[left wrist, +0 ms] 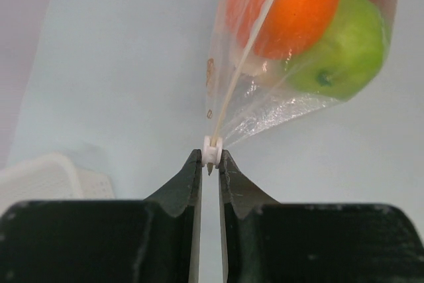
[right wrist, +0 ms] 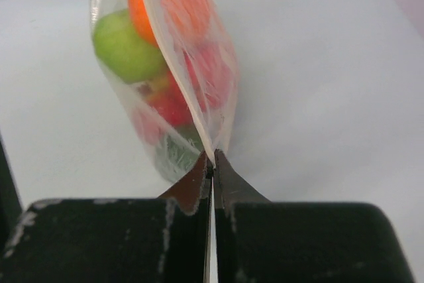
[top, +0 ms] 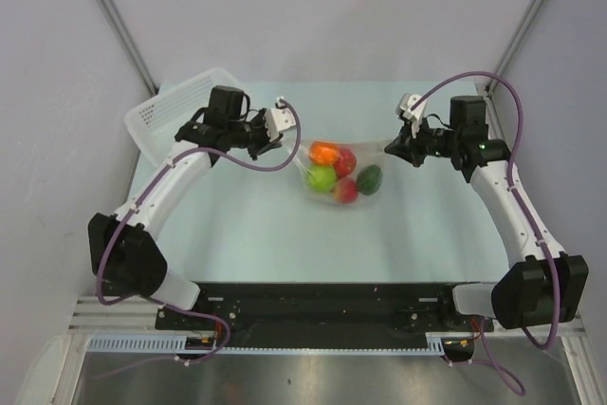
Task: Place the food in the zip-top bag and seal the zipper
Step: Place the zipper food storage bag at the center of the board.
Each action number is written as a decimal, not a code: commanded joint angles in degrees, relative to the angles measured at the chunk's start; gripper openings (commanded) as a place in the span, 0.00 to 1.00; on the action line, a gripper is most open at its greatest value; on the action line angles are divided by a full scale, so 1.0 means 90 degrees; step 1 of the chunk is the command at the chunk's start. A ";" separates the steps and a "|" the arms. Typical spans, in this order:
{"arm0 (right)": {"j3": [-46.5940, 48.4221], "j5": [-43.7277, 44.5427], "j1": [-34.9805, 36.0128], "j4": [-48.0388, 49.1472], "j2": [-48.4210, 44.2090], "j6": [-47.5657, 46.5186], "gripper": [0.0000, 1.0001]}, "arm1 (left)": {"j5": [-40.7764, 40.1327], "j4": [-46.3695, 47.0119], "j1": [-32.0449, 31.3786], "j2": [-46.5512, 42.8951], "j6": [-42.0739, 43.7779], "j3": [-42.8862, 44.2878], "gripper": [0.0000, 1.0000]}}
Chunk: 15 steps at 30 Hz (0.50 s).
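Observation:
The zip-top bag (top: 353, 170) is stretched between both grippers, with the food inside: an orange piece (top: 324, 152), a light green one (top: 321, 178), two red ones (top: 346, 190) and a dark green one (top: 369, 178). No yellow piece shows clearly. My left gripper (top: 294, 145) is shut on the white slider (left wrist: 212, 151) at the left end of the zipper (left wrist: 248, 48). My right gripper (top: 387, 147) is shut on the zipper's other end (right wrist: 211, 164). The right wrist view shows the strip (right wrist: 172, 57) running away over the orange (right wrist: 182, 1), green (right wrist: 122, 48) and red (right wrist: 172, 104) pieces.
A white perforated basket (top: 166, 116) stands at the back left, behind the left arm; its corner shows in the left wrist view (left wrist: 40, 180). The pale table (top: 285, 234) lies under the bag. Grey walls close in the back and sides.

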 commanded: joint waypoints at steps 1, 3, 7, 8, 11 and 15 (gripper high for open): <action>0.0071 0.0795 -0.0117 0.1778 0.0282 0.0762 0.00 | -0.0490 0.0815 0.0184 0.0522 -0.0497 0.1036 0.01; 0.0071 0.1011 -0.0117 0.2618 0.0390 0.1105 0.00 | -0.0636 0.1107 0.0185 0.0767 -0.0664 0.1485 0.00; 0.0090 0.1189 -0.0039 0.3353 0.0644 0.1126 0.00 | -0.0715 0.1119 0.0185 0.1207 -0.0637 0.2005 0.00; 0.0090 0.1149 -0.0029 0.3305 0.0751 0.0961 0.00 | -0.0618 0.1003 0.0185 0.1256 -0.0587 0.1996 0.01; 0.0090 0.0857 0.0059 0.2662 0.0985 0.0551 0.00 | -0.0306 0.0690 0.0155 0.1140 -0.0187 0.1607 0.04; 0.0081 0.0583 0.0331 0.1286 0.1453 -0.0473 0.00 | -0.0324 0.0669 -0.0030 0.0770 0.0242 0.0292 0.06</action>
